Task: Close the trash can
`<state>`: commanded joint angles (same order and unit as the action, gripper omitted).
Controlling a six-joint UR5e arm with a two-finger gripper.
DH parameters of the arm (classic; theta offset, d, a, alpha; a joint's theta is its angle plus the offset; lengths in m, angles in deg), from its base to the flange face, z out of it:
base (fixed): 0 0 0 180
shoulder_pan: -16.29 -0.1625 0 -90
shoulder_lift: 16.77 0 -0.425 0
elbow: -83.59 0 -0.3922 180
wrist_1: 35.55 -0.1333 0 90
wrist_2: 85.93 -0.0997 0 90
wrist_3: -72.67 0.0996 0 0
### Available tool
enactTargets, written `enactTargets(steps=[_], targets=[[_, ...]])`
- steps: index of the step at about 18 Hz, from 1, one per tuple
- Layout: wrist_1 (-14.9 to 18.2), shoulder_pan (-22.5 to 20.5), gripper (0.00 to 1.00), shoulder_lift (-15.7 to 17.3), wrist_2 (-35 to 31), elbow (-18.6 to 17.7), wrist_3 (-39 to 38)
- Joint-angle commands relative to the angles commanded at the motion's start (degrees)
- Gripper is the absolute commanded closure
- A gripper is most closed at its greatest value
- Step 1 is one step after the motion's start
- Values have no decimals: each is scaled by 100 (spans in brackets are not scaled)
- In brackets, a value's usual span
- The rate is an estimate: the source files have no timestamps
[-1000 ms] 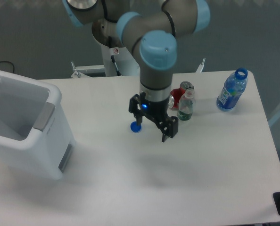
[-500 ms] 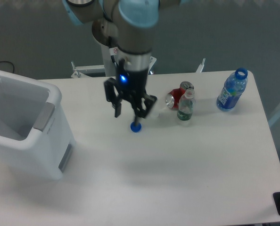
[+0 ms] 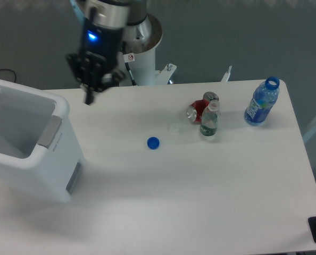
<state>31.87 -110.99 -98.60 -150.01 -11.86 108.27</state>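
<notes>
The trash can (image 3: 27,156) is a big white boxy bin at the table's left edge, with its top open and its inside showing. On its right side are a grey latch (image 3: 50,132) and, lower down, a grey panel (image 3: 73,177). Only a sliver of white at the bin's far left edge could be the lid. My gripper (image 3: 97,90) hangs over the back of the table, just right of and behind the bin's far right corner. Its fingers point down, closed and holding nothing.
A blue bottle cap (image 3: 153,142) and a clear cap (image 3: 174,128) lie mid-table. A crushed red can (image 3: 199,110) and a small green-labelled bottle (image 3: 209,121) stand right of them. A blue water bottle (image 3: 262,102) is at the far right. The robot base (image 3: 142,53) stands behind the table.
The arm has swung left and toward the back, from above the blue cap to near the bin's far right corner. The bin and bottles have not moved.
</notes>
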Motion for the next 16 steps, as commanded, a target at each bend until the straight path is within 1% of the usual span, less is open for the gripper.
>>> enactTargets(steps=[4,12,14,16], targets=[[9,361,100,255,211,18,-53],[-26,941,100,563,387,88,-335],[-44,1090,100,581,379,132,-308],[-61,1187,100,572,387,307,-273]])
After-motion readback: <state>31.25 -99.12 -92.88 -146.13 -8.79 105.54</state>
